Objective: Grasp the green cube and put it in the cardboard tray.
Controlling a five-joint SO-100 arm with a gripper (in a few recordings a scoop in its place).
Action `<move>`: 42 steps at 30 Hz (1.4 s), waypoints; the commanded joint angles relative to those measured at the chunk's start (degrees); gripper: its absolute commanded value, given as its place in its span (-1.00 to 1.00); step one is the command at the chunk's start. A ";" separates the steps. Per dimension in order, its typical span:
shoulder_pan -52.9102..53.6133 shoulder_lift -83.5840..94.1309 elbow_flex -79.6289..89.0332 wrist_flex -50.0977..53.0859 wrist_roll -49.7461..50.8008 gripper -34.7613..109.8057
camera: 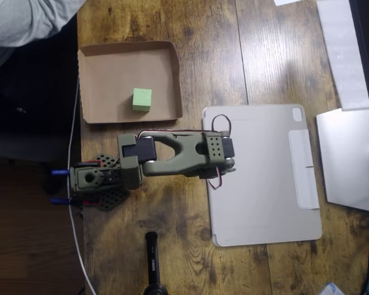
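Green foam cube (142,99) sits on the floor of the brown cardboard tray (98,109) at the wooden table's (258,55) upper left. Nearby, the olive robot arm (172,153) folds over a grey tablet cover (264,184); whether its claw is apart or together cannot be told.

Soft, even indoor light falls on the wooden surface (246,55), with mild glare washing out the pale tablet cover (264,178). Shadows are short and faint, and the left edge sinks into darkness. The overhead view is slightly soft, its fine grain smeared.
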 commanded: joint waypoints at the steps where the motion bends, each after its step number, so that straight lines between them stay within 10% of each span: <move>1: -0.26 1.05 0.88 -0.18 0.09 -0.52; 42: 2.29 1.05 -4.83 8.61 4.22 -0.52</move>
